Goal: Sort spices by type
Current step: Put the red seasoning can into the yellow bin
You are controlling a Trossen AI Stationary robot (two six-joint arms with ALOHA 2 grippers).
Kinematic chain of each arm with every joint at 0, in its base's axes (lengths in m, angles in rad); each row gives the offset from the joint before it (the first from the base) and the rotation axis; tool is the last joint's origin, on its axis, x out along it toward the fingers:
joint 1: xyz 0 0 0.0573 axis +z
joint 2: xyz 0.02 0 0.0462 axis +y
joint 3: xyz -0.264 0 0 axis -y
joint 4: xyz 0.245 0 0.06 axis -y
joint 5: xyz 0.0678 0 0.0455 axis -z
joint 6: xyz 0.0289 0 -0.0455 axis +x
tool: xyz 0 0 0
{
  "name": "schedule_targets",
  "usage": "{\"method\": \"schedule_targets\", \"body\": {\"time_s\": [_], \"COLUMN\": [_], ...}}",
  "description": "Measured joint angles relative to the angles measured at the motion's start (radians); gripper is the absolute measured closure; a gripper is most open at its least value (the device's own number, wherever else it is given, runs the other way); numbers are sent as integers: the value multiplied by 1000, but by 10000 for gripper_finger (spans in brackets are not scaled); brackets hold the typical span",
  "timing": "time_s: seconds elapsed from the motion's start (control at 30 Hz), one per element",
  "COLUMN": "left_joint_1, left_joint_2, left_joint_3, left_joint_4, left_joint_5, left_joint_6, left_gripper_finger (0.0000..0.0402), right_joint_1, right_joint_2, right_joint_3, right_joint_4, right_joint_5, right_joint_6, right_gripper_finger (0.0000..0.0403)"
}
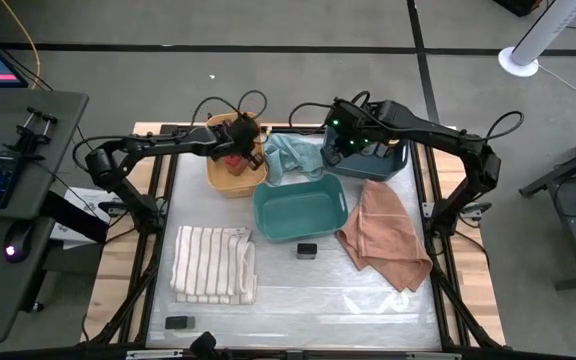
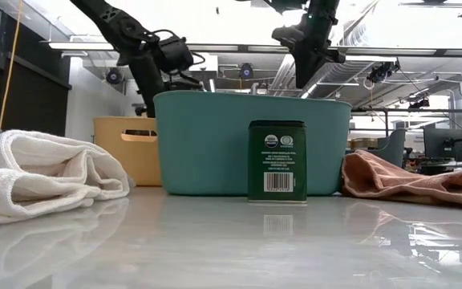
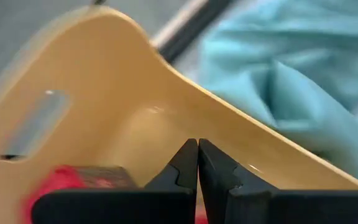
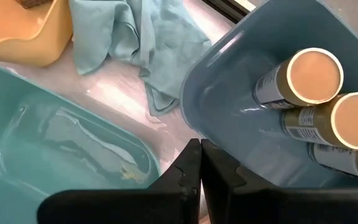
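My left gripper point(image 1: 240, 148) is shut and empty, low over the yellow bin point(image 1: 230, 180). A red-topped jar point(image 3: 67, 182) lies in that bin beside my fingers. My right gripper point(image 1: 344, 140) is shut and empty above the near rim of the blue-grey bin point(image 4: 229, 81). That bin holds round jars with tan lids point(image 4: 316, 74). A black tin point(image 1: 306, 250) stands upright on its bottom end on the table in front of the teal bin point(image 1: 268, 215); it also shows in the low view point(image 2: 277, 160). Another black tin point(image 1: 178, 322) lies at the near left.
A light teal cloth point(image 1: 293, 155) lies between the yellow and blue-grey bins. A white striped cloth point(image 1: 213, 262) lies at the near left and a salmon cloth point(image 1: 383, 235) at the right. There is bare table along the near edge.
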Motion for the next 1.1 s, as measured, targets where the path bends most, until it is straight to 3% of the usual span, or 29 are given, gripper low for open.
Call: {"method": "schedule_targets", "body": {"time_s": [0.1, 0.3, 0.37, 0.53, 0.73, 0.97, 1.1], "left_joint_1": [16, 33, 38, 47, 36, 28, 28], "left_joint_2": [-30, -145, -165, -125, -41, 53, 91], "left_joint_3": [61, 175, 186, 184, 184, 185, 185], "left_joint_4": [-74, -471, -603, -804, -774, -770, -737], "left_joint_5": [3, 325, 357, 356, 355, 202, 199], "left_joint_6": [7, 208, 258, 292, 306, 363, 368], "left_gripper_finger": [402, 402, 401, 401, 402, 402, 401], "right_joint_1": [0, -3, -9, -10, -10, -8, -7], "right_joint_2": [0, 0, 0, 0, 0, 0, 0], "right_joint_3": [0, 0, 0, 0, 0, 0, 0], "right_joint_4": [1, 2, 8, 44, 77, 77, 77], "right_joint_5": [0, -8, -9, -9, -60, -84, -84], "right_joint_6": [-1, -8, -15, -20, -12, -8, -8], "right_gripper_finger": [403, 403, 403, 403, 403, 403, 403]}}
